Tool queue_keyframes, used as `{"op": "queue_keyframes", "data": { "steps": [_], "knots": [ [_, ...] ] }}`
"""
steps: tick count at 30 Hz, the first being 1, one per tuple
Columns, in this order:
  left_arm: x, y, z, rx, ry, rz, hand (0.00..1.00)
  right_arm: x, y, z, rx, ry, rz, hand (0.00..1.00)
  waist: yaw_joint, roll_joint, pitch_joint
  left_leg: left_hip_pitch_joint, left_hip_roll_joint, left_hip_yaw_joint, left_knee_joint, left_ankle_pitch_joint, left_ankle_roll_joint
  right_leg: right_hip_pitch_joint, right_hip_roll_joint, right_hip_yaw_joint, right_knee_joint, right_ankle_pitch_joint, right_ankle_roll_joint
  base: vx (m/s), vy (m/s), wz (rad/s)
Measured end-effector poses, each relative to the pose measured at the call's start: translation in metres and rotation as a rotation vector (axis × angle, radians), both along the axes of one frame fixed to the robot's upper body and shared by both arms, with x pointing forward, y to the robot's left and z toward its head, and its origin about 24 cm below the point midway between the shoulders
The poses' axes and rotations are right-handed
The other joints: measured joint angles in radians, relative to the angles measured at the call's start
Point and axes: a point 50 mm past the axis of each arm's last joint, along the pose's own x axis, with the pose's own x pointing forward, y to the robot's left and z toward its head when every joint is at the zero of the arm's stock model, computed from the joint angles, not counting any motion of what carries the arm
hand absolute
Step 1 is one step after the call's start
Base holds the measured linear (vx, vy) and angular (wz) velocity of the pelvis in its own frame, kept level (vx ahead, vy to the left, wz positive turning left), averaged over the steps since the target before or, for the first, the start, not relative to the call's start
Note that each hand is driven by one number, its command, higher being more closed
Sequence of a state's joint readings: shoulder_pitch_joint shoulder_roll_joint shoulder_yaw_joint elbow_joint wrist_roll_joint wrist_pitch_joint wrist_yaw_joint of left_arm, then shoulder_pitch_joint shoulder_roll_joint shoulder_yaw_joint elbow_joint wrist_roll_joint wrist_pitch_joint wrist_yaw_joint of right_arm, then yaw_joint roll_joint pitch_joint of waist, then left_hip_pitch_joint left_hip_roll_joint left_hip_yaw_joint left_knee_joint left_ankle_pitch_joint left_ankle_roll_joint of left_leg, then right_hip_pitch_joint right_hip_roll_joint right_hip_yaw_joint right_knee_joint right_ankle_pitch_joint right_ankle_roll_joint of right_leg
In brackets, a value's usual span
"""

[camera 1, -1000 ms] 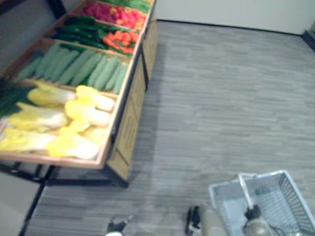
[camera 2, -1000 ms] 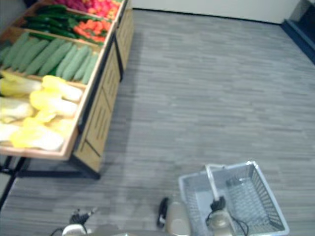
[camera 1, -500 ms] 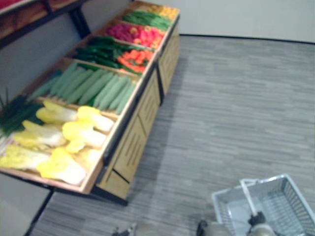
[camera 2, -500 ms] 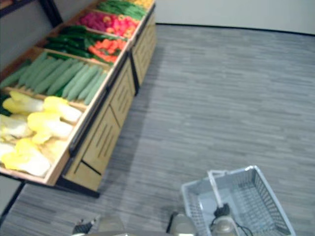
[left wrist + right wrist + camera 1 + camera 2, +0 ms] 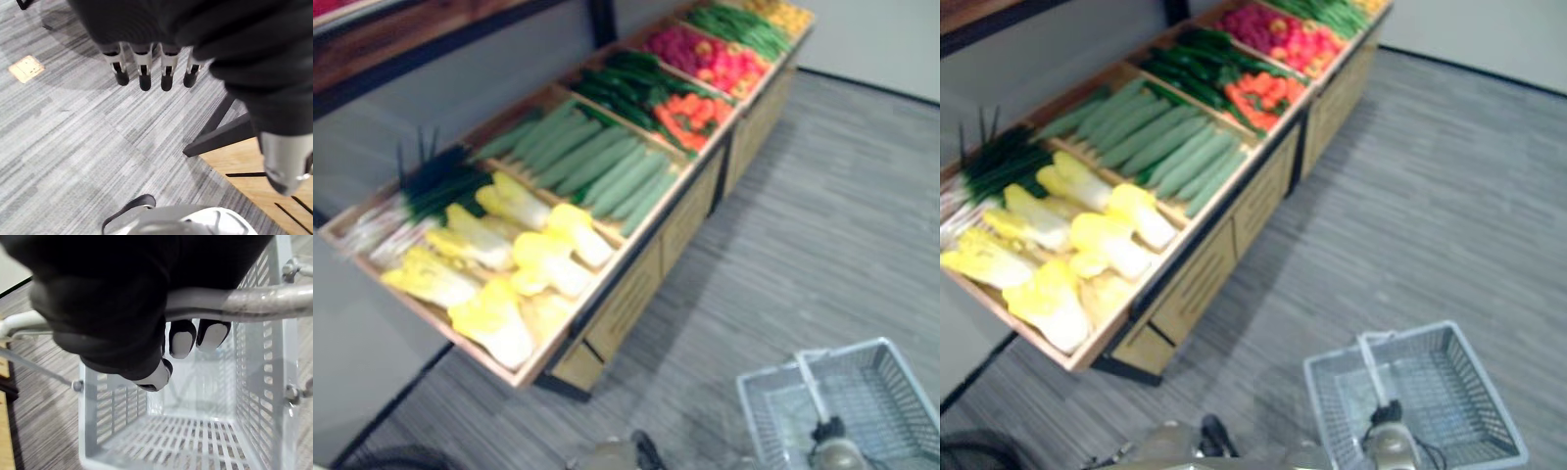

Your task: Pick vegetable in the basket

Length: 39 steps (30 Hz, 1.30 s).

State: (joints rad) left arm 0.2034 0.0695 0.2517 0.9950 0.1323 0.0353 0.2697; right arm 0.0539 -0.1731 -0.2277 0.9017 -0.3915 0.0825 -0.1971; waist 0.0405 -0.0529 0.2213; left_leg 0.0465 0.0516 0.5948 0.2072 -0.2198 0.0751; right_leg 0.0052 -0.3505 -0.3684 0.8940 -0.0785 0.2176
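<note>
Basket [image 5: 1334,419] sits lower right, carried by the right robot hand [image 5: 107,308], which is clenched round its handle [image 5: 254,298]. Left robot hand [image 5: 161,29] is slack with fingers straight, above the floor [image 5: 1430,215]. Open floor strip runs between basket and surface [image 5: 1205,279] front edge. Vegetables on surface: cabbages [image 5: 1102,245] centre left, cucumbers [image 5: 1175,147] beyond, carrots [image 5: 1263,93] upper centre.

We log a pale grey basket [image 5: 117,406] with slotted lattice walls and a dull silver-grey handle [image 5: 244,301]. Floor [image 5: 1449,196]: grey planks, finely streaked. Display stand [image 5: 1224,250]: tan wood, black frame. Cabbages [image 5: 1102,245] run yellow fading to white. Gourds [image 5: 1170,147] pale green, cucumbers [image 5: 1190,59] dark green. Scallions [image 5: 999,162]: dark green tops, white stems. Orange vegetables [image 5: 1263,93] look reddish.
</note>
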Motion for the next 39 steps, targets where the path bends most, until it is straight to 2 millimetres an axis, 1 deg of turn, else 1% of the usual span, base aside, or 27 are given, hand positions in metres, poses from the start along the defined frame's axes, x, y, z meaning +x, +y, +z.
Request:
{"op": "queue_keyframes", "data": {
  "steps": [1, 2, 3, 4, 6, 7, 8, 10, 11, 12, 13, 14, 16, 17, 18, 21, 23, 24, 25, 26, 28, 29, 31, 32, 33, 35, 39],
  "knots": [
    [0.002, 0.003, 0.001, 0.01, -0.001, -0.021, 0.0, 0.0, 0.006, -0.002, 0.021, 0.0, 0.005, 1.0, -0.013, -0.012, 0.0, 0.016, -0.003, -0.07, -0.004, -0.002, -0.001, -0.055, 0.0, 0.04, 0.113, -0.025, -0.031, 0.3, -0.093, 1.25],
    [0.004, 0.003, 0.001, 0.013, -0.003, -0.029, 0.0, -0.002, 0.009, -0.003, 0.027, 0.004, 0.006, 1.0, -0.015, -0.012, 0.0, 0.027, -0.003, -0.1, -0.011, 0.0, -0.003, -0.08, 0.005, 0.054, 0.144, -0.038, -0.053, 0.3, -0.113, 1.56],
    [0.006, 0.003, 0.002, 0.019, -0.01, -0.04, 0.0, -0.007, 0.01, -0.005, 0.03, 0.018, 0.006, 1.0, -0.017, -0.006, 0.003, 0.053, -0.001, -0.157, -0.028, 0.012, -0.023, -0.115, 0.008, 0.062, 0.155, -0.065, -0.086, 0.34, -0.19, 1.59],
    [0.01, 0.003, 0.003, 0.023, -0.023, -0.046, 0.0, -0.014, 0.01, -0.007, 0.033, 0.034, 0.005, 1.0, -0.018, -0.006, 0.002, 0.062, 0.001, -0.225, -0.034, 0.019, -0.034, -0.14, 0.015, 0.081, 0.115, -0.101, -0.091, 0.27, -0.202, 1.86],
    [0.018, 0.003, 0.006, 0.03, -0.055, -0.059, 0.0, -0.021, 0.011, -0.009, 0.043, 0.044, -0.005, 1.0, -0.027, -0.005, 0.002, 0.062, 0.005, -0.336, -0.04, 0.034, -0.058, -0.166, 0.035, 0.141, -0.017, -0.114, -0.105, 0.25, -0.274, 1.89],
    [0.021, 0.003, 0.007, 0.033, -0.066, -0.068, 0.0, -0.023, 0.012, -0.01, 0.05, 0.047, -0.012, 1.0, -0.037, -0.003, 0.001, 0.058, 0.011, -0.412, -0.046, 0.047, -0.08, -0.17, 0.065, 0.21, -0.152, -0.113, -0.105, 0.22, -0.356, 1.69],
    [0.022, 0.003, 0.007, 0.033, -0.07, -0.07, 0.0, -0.024, 0.013, -0.011, 0.058, 0.046, -0.019, 1.0, -0.039, -0.003, 0.001, 0.055, 0.015, -0.45, -0.051, 0.054, -0.092, -0.169, 0.083, 0.258, -0.221, -0.113, -0.104, 0.18, -0.423, 1.83],
    [0.032, 0.006, 0.009, 0.041, -0.09, -0.08, 0.0, -0.029, 0.016, -0.014, 0.084, 0.052, -0.043, 1.0, -0.04, -0.012, -0.005, 0.006, 0.018, -0.6, -0.07, 0.082, -0.141, -0.145, 0.133, 0.446, -0.482, -0.104, -0.1, 0.15, -0.616, 2.17],
    [0.042, 0.01, 0.011, 0.055, -0.103, -0.111, 0.0, -0.035, 0.018, -0.017, 0.107, 0.065, -0.088, 1.0, -0.042, -0.027, -0.003, -0.024, 0.011, -0.717, -0.097, 0.093, -0.187, -0.119, 0.149, 0.499, -0.552, -0.111, -0.034, 0.05, -0.569, 2.15],
    [0.044, 0.006, 0.01, 0.042, -0.099, -0.115, 0.0, -0.038, 0.016, -0.019, 0.11, 0.075, -0.112, 1.0, -0.035, -0.014, -0.005, -0.026, 0.034, -0.747, -0.116, 0.102, -0.196, -0.119, 0.166, 0.469, -0.547, -0.127, -0.049, 0.07, -0.515, 1.96],
    [0.042, 0.001, 0.008, 0.022, -0.098, -0.116, 0.0, -0.038, 0.01, -0.017, 0.103, 0.067, -0.14, 1.0, -0.03, 0.01, -0.006, -0.029, 0.059, -0.747, -0.106, 0.118, -0.218, -0.106, 0.192, 0.425, -0.539, -0.144, -0.06, 0.1, -0.418, 0.98],
    [0.037, -0.002, 0.006, 0.012, -0.084, -0.109, 0.0, -0.038, 0.007, -0.016, 0.103, 0.061, -0.156, 1.0, -0.026, 0.028, -0.008, -0.021, 0.072, -0.747, -0.117, 0.131, -0.216, -0.098, 0.218, 0.401, -0.529, -0.158, -0.081, 0.12, -0.365, 0.84],
    [0.033, -0.004, 0.005, -0.003, -0.079, -0.09, 0.0, -0.043, 0.01, -0.019, 0.12, 0.073, -0.169, 1.0, -0.024, 0.037, -0.008, -0.005, 0.117, -0.745, -0.167, 0.152, -0.225, -0.087, 0.258, 0.335, -0.512, -0.178, -0.109, 0.09, -0.299, 0.73],
    [0.031, -0.003, 0.005, -0.009, -0.076, -0.072, 0.0, -0.046, 0.016, -0.021, 0.14, 0.082, -0.184, 1.0, -0.021, 0.051, -0.017, -0.006, 0.147, -0.748, -0.174, 0.164, -0.239, -0.08, 0.283, 0.303, -0.508, -0.187, -0.125, 0.1, -0.324, 0.71],
    [0.026, -0.003, 0.003, -0.011, -0.064, -0.053, 0.0, -0.047, 0.019, -0.023, 0.157, 0.081, -0.199, 1.0, -0.019, 0.046, -0.016, -0.005, 0.16, -0.747, -0.173, 0.167, -0.238, -0.073, 0.297, 0.288, -0.507, -0.193, -0.135, 0.08, -0.251, 0.4],
    [0.019, 0.0, 0.003, -0.014, -0.064, 0.018, 0.0, -0.056, 0.028, -0.026, 0.188, 0.099, -0.233, 1.0, -0.012, 0.036, -0.02, -0.014, 0.162, -0.697, -0.168, 0.21, -0.232, -0.044, 0.29, 0.244, -0.508, -0.198, -0.156, 0.08, -0.134, 0.45],
    [0.023, 0.0, 0.004, -0.01, -0.076, 0.023, 0.0, -0.064, 0.028, -0.028, 0.194, 0.107, -0.27, 1.0, -0.034, 0.033, -0.023, -0.022, 0.15, -0.563, -0.152, 0.239, -0.204, -0.022, 0.263, 0.206, -0.524, -0.199, -0.161, 0.09, -0.056, 0.57],
    [0.027, 0.0, 0.005, -0.007, -0.091, 0.024, 0.0, -0.063, 0.026, -0.027, 0.199, 0.098, -0.292, 1.0, -0.037, 0.039, -0.02, -0.027, 0.148, -0.437, -0.132, 0.239, -0.202, -0.018, 0.255, 0.197, -0.528, -0.199, -0.161, 0.02, -0.034, 0.31],
    [0.035, 0.0, 0.008, 0.0, -0.124, 0.021, 0.0, -0.063, 0.026, -0.027, 0.202, 0.094, -0.297, 1.0, -0.037, 0.039, -0.02, -0.026, 0.141, -0.378, -0.13, 0.239, -0.201, -0.019, 0.249, 0.193, -0.528, -0.199, -0.161, 0.0, -0.014, 0.23],
    [0.041, 0.0, 0.011, 0.006, -0.152, 0.018, 0.0, -0.063, 0.026, -0.027, 0.202, 0.094, -0.3, 1.0, -0.04, 0.039, -0.02, -0.025, 0.135, -0.367, -0.134, 0.238, -0.199, -0.019, 0.243, 0.19, -0.528, -0.199, -0.161, -0.02, 0.021, 0.18],
    [0.08, -0.001, 0.032, 0.036, -0.319, -0.034, 0.0, -0.065, 0.021, -0.026, 0.192, 0.095, -0.305, 1.0, -0.045, 0.049, -0.026, -0.006, 0.115, -0.364, -0.192, 0.249, -0.187, -0.018, 0.234, 0.184, -0.529, -0.195, -0.155, 0.0, 0.071, 0.16],
    [0.092, -0.001, 0.039, 0.049, -0.372, -0.05, 0.0, -0.066, 0.021, -0.026, 0.19, 0.093, -0.306, 1.0, -0.045, 0.046, -0.027, -0.001, 0.109, -0.363, -0.211, 0.26, -0.18, -0.018, 0.23, 0.184, -0.531, -0.193, -0.151, -0.01, 0.086, 0.12],
    [0.136, 0.0, 0.076, 0.114, -0.581, -0.121, 0.0, -0.07, 0.023, -0.025, 0.183, 0.081, -0.312, 1.0, -0.064, 0.042, -0.031, 0.011, 0.092, -0.381, -0.276, 0.299, -0.178, -0.016, 0.221, 0.173, -0.55, -0.18, -0.143, -0.03, 0.081, 0.21],
    [0.146, 0.002, 0.086, 0.136, -0.635, -0.145, 0.0, -0.072, 0.024, -0.025, 0.184, 0.074, -0.313, 1.0, -0.069, 0.043, -0.034, 0.01, 0.09, -0.388, -0.291, 0.308, -0.179, -0.016, 0.221, 0.167, -0.557, -0.177, -0.14, -0.03, 0.059, 0.23],
    [0.161, 0.005, 0.103, 0.183, -0.711, -0.188, 0.0, -0.075, 0.025, -0.025, 0.184, 0.067, -0.314, 1.0, -0.072, 0.045, -0.037, 0.009, 0.088, -0.392, -0.304, 0.318, -0.176, -0.017, 0.221, 0.161, -0.566, -0.172, -0.139, -0.03, 0.045, 0.1],
    [0.195, 0.022, 0.152, 0.315, -0.911, -0.215, 0.0, -0.082, 0.023, -0.024, 0.176, 0.065, -0.319, 1.0, -0.075, 0.045, -0.037, 0.019, 0.087, -0.373, -0.304, 0.319, -0.175, -0.021, 0.221, 0.183, -0.567, -0.169, -0.137, -0.02, 0.035, -0.15],
    [0.212, 0.034, 0.207, 0.443, -1.132, -0.173, 0.0, -0.081, 0.019, -0.023, 0.164, 0.063, -0.312, 1.0, -0.084, 0.054, -0.036, 0.038, 0.094, -0.329, -0.305, 0.317, -0.177, -0.019, 0.225, 0.197, -0.577, -0.153, -0.137, -0.02, 0.004, -0.27]
  ]
}}
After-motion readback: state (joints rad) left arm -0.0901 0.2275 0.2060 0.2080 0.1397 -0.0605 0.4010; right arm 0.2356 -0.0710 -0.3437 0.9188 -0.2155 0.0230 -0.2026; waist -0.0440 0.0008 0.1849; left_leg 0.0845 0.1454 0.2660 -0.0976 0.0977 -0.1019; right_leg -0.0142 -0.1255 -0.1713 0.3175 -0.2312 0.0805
